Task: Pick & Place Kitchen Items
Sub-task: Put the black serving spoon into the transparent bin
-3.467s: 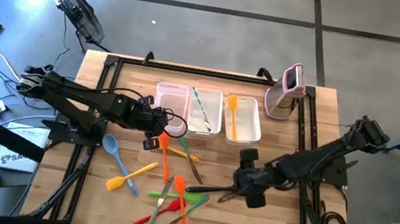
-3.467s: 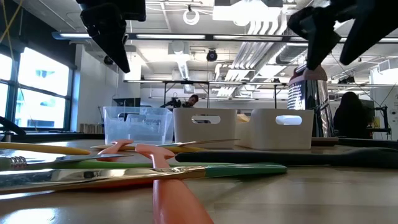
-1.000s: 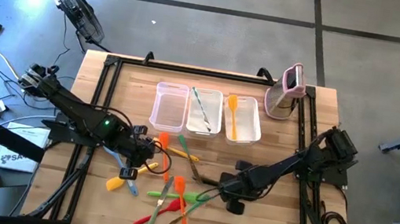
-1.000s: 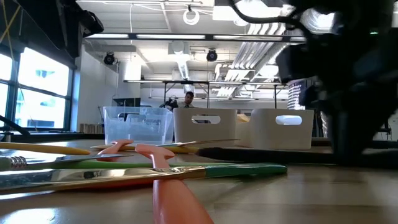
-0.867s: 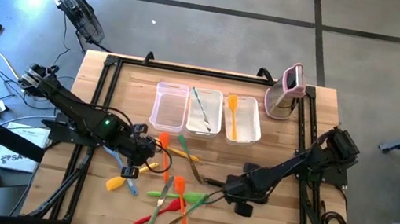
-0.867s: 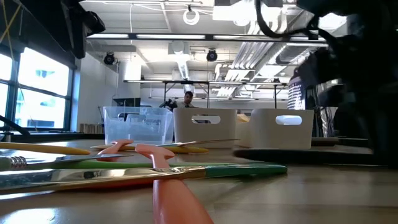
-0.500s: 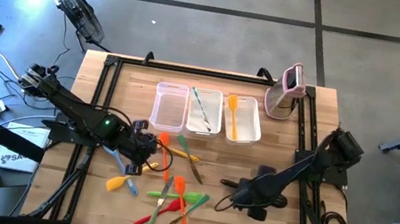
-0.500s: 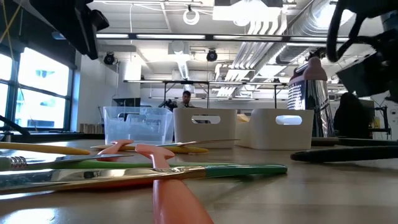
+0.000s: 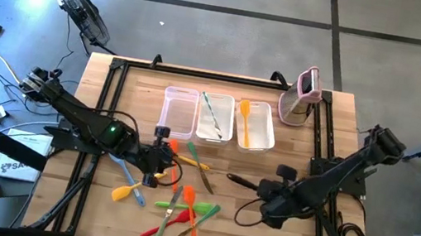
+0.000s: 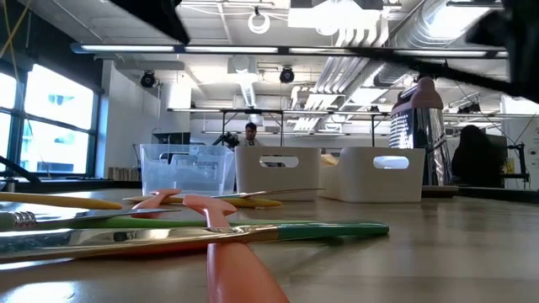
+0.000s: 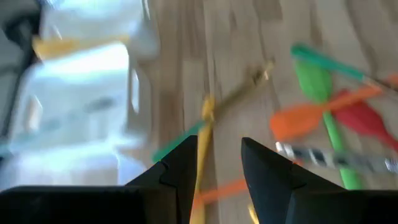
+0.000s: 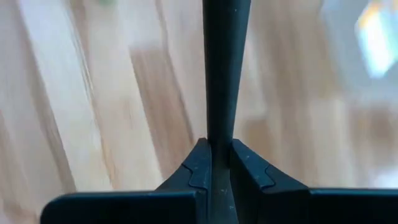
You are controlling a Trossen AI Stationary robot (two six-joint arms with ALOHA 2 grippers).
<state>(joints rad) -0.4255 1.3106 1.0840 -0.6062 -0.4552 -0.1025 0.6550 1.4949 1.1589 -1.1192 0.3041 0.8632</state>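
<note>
1. Right gripper (image 9: 257, 187), lower right of centre in the high view, is clamped tight on a black utensil (image 9: 240, 180); the right wrist view shows the black handle (image 12: 222, 68) pinched between both fingers (image 12: 198, 165) and running straight out ahead.
2. The black utensil sticks out leftward from the gripper, above the table (image 9: 332, 145), toward the utensil pile (image 9: 181, 202).
3. Left gripper (image 9: 154, 170), left of centre, is part open with nothing between its fingers (image 11: 181, 163).
4. The pile of orange, green, red and yellow utensils lies lower centre, beside the left gripper and left of the right one.
5. One clear tub and two white tubs (image 9: 216, 117) upper centre; the right one holds an orange spatula (image 9: 244, 120).
6. No readable writing or labels.
</note>
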